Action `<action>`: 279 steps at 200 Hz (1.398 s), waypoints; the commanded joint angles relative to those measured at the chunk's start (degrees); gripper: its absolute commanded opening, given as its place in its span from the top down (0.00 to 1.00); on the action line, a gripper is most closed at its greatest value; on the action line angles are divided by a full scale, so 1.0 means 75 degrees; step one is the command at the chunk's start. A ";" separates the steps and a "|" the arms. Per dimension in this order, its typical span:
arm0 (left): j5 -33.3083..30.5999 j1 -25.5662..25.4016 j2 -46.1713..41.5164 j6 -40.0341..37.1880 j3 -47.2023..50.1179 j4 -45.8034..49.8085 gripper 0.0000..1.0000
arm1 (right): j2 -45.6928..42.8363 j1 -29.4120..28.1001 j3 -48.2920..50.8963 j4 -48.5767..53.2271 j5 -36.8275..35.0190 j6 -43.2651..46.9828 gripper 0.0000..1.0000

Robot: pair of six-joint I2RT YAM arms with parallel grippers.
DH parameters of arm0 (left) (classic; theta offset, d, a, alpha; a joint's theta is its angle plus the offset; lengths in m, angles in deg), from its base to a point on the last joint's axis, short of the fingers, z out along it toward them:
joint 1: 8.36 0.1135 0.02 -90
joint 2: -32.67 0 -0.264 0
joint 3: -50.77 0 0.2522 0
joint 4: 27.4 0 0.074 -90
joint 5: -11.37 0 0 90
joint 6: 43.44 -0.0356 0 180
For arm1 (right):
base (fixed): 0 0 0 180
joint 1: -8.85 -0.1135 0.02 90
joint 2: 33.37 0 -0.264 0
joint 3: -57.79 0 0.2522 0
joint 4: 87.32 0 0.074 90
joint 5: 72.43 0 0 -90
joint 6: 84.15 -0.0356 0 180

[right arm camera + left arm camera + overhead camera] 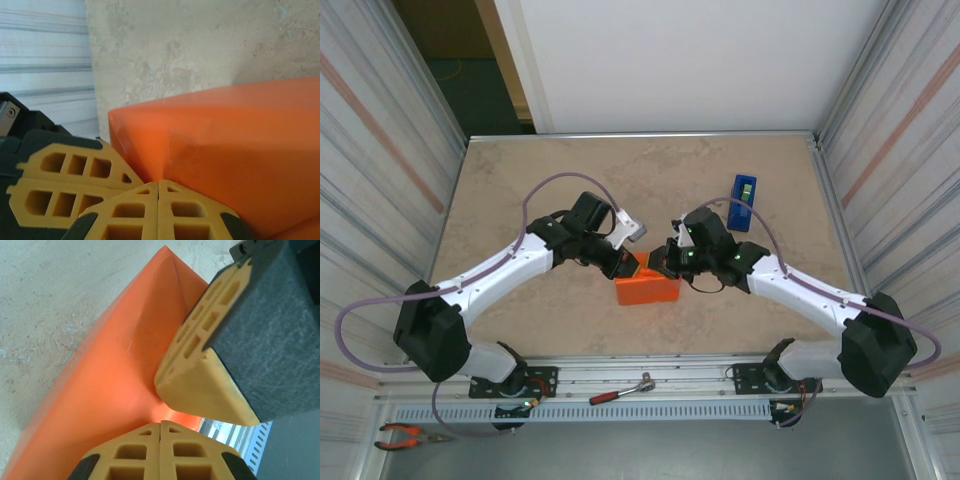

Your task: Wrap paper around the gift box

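Gift box: left end effector, right end effector both closed tight, empty, crowding same fold; tips may collide, paper may spring loose.

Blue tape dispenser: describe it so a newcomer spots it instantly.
Start at the beige table and go to its far right part. The blue tape dispenser lies there on its own, a small upright-edged block. It is the only blue thing on the tabletop; the gift box at mid-table is orange.
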 commanded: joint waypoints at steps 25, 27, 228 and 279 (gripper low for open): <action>-0.0189 -0.0032 0.0071 -0.0027 0.0345 0.0248 1.00 | -0.0474 -0.0169 0.0204 0.0573 0.0268 0.0323 1.00; -0.0192 -0.0032 0.0069 -0.0033 0.0343 0.0252 1.00 | -0.0477 -0.0172 0.0214 0.0589 0.0278 0.0329 1.00; -0.0134 -0.0055 0.0074 -0.0022 0.0406 0.0213 1.00 | -0.0813 -0.0803 0.1210 -0.0040 -0.0435 0.0230 1.00; -0.0125 -0.0055 0.0059 -0.0043 0.0421 0.0218 1.00 | -0.1204 -0.0858 0.1411 -0.0062 -0.0783 0.0136 1.00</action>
